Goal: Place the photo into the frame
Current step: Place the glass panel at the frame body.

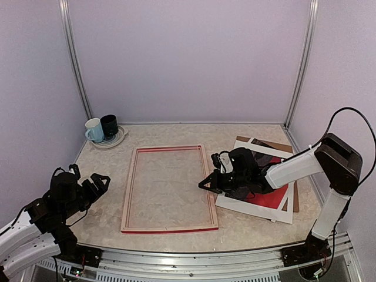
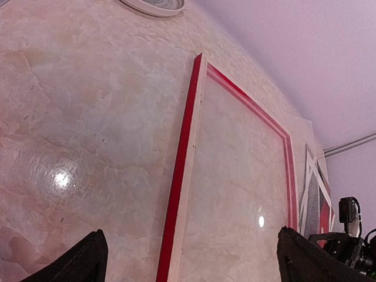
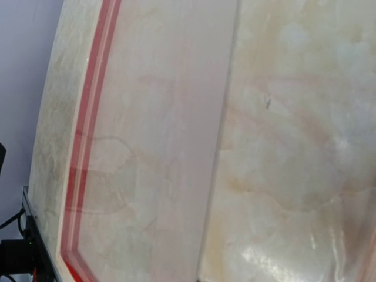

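The right gripper (image 1: pixel 204 183) was clenched, its fingertips drawn to a single point low over the table (image 1: pixel 252 230), above the inner edge of the frame's right rail. Nothing showed between the tips from above, and its own wrist camera did not show the fingers, so I cannot tell whether they pinched a paper edge. The posture read as a closed point meant to nudge or get under a thin sheet.

From those tips the photo (image 1: pixel 267 201) lay just beside at 3 to 4 o'clock, picture side up and partly under the arm, resting askew on the brown backing board (image 1: pixel 276 143). The frame (image 1: pixel 170 230) lay flat at 9 o'clock, its right rail nearest, with bare tabletop showing through the opening — probably set down that way to receive the print.

The left gripper (image 1: pixel 88 177) hung released, jaws spread wide, with the frame's left rail near at 3 o'clock — likely waiting to steady it.
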Motion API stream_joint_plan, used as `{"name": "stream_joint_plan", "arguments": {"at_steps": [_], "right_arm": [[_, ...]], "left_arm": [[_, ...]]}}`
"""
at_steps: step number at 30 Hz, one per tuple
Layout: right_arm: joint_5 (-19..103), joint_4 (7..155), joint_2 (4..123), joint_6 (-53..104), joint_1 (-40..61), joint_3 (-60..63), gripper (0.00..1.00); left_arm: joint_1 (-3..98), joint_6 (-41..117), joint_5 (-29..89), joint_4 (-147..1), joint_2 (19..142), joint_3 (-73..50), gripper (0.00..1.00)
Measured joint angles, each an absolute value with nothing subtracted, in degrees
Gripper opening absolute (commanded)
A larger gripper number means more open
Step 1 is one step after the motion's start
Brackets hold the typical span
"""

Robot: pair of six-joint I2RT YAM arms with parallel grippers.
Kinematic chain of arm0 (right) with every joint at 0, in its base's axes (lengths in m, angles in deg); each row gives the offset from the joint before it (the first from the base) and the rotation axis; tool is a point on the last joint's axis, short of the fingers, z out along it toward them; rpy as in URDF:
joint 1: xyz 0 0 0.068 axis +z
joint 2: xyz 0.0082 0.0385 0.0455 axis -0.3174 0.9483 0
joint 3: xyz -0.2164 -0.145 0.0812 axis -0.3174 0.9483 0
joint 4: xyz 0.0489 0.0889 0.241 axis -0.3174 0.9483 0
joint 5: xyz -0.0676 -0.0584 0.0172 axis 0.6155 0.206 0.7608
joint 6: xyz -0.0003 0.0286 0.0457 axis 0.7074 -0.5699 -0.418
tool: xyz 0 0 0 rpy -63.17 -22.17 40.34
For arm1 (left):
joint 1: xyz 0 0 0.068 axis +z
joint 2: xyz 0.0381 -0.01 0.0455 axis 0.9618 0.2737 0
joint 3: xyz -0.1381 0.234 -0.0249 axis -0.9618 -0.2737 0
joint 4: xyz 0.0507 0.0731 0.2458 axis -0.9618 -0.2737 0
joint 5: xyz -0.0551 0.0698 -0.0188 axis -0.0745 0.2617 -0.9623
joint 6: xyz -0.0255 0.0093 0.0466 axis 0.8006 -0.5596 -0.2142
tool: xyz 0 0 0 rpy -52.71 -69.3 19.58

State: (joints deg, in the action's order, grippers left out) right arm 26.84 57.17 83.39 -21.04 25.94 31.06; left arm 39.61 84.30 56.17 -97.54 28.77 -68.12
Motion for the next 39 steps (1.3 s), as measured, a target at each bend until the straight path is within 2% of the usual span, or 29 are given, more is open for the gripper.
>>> {"name": "stream_joint_plan", "arguments": {"at_steps": [39], "right_arm": [[27.97,58.11,83.2,-20.91,25.92,31.45,0.0]], "left_arm": [[39.61,84.73,56.52,-97.6,28.24,-68.12,0.99]]}}
